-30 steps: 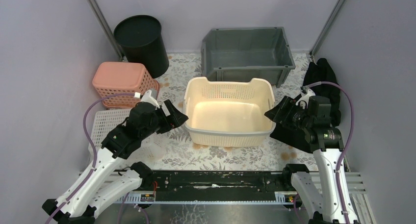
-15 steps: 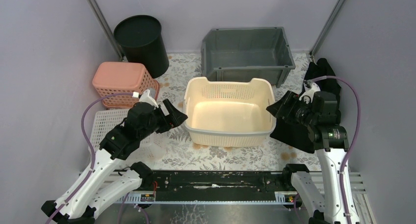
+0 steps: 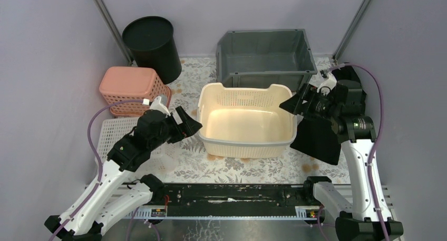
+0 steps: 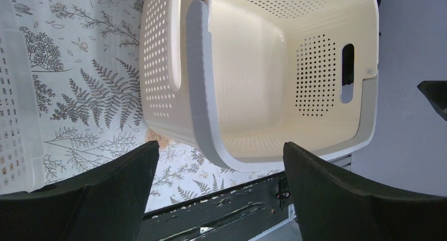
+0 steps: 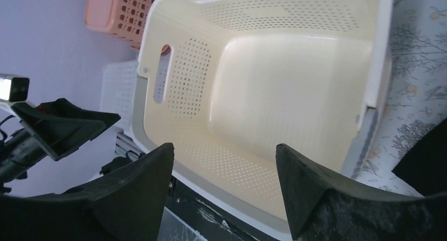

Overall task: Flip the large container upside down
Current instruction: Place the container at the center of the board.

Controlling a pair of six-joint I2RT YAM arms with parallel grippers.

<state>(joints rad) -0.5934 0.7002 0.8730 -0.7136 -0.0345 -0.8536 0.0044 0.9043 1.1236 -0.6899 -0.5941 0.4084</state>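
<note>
A large cream perforated basket stands upright, open side up and empty, in the middle of the floral mat. It also shows in the left wrist view and the right wrist view. My left gripper is open, just left of the basket's left wall and near its front corner; its open jaws show in the left wrist view. My right gripper is open, raised beside the basket's right rim, and looks into the basket. Neither gripper touches it.
A grey bin stands right behind the basket. A black round bucket and a pink basket are at the back left, a white perforated tray lies under my left arm, and a black sheet lies at the right.
My right gripper has risen and moved back along the basket's right side, toward the grey bin. My left gripper and the basket have stayed put.
</note>
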